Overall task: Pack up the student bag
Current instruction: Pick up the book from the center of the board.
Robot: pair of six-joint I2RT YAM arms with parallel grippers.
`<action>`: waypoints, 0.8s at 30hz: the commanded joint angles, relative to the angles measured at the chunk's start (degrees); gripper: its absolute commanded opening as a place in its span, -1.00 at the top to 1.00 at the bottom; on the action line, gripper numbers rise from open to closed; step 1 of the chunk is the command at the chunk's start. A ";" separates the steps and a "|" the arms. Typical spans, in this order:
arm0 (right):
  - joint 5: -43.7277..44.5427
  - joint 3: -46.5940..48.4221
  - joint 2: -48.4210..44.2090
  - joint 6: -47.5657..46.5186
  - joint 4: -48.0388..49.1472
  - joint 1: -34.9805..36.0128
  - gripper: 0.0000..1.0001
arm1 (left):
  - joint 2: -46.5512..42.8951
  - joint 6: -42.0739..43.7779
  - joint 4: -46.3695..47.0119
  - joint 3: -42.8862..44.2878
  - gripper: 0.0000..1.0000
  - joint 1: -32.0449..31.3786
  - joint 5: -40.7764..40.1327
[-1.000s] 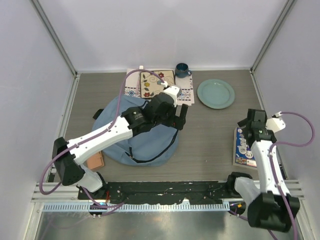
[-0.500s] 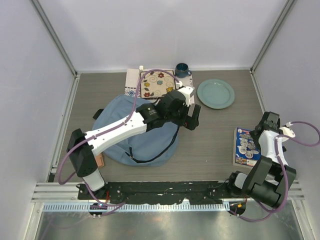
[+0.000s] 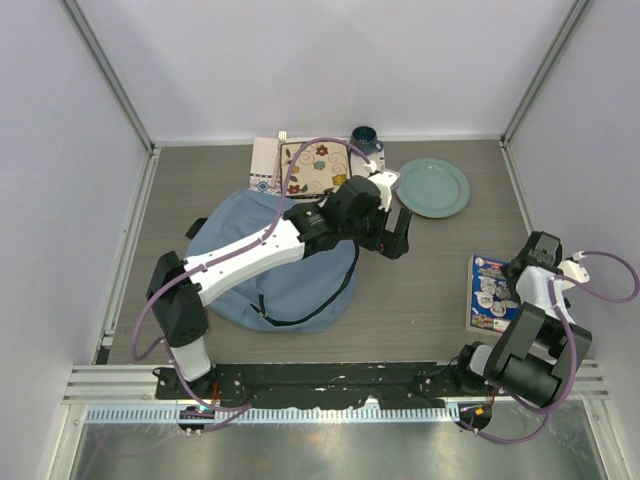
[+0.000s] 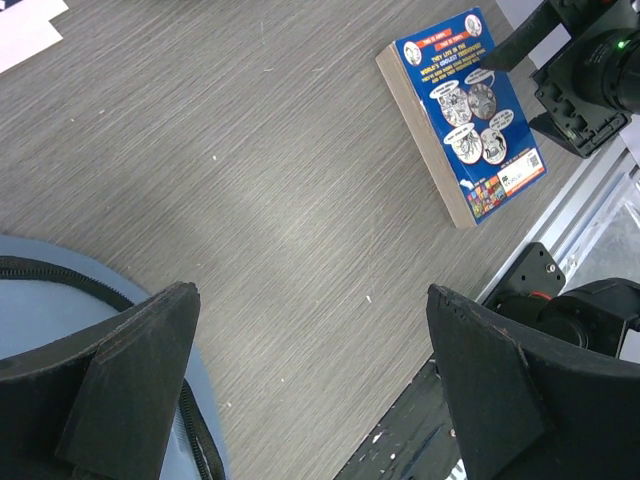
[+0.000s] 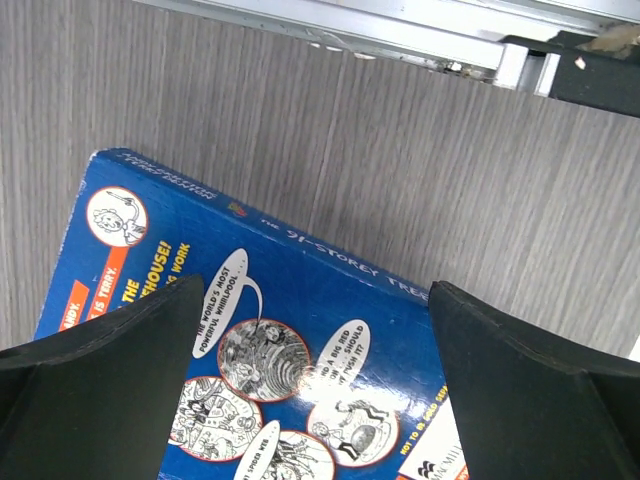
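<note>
The top view alone shows the whole student bag (image 3: 275, 270): a soft light-blue mound, slumped flat, with a dark zipper line curving along its right side, lying left of the table's (image 3: 430, 300) middle toward the near edge. The left wrist view catches only its zippered rim, with the left end effector (image 4: 310, 335) spread wide and empty over bare table just past that rim. The right wrist view shows the right end effector (image 5: 315, 325) also spread wide and empty, over a blue book (image 5: 270, 360) lying by the right edge. Between bag and book the table is bare wood grain. A green plate (image 3: 432, 187), a dark mug (image 3: 364, 137) and a patterned mat (image 3: 318, 168) sit along the far edge.
</note>
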 commanded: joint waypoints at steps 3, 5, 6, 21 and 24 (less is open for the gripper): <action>-10.60 -2.61 1.54 -1.24 3.16 -0.33 -1.00 | 1.66 -0.09 1.89 3.64 -0.99 0.02 1.76; -13.06 -3.84 0.50 -1.77 3.69 -0.33 -0.98 | 2.19 -0.61 2.94 3.64 -0.99 0.20 1.76; -16.12 -5.24 -0.29 -2.21 4.04 -0.33 -0.97 | 3.23 -0.88 2.95 3.99 -0.99 0.46 1.85; -44.18 -6.57 -4.96 -9.07 8.43 1.42 -0.75 | 18.36 -8.52 7.25 11.38 -0.99 3.98 7.82; -45.59 -6.48 -5.04 -8.98 8.70 3.44 -0.74 | 20.20 -9.84 8.05 11.82 -0.99 3.98 10.02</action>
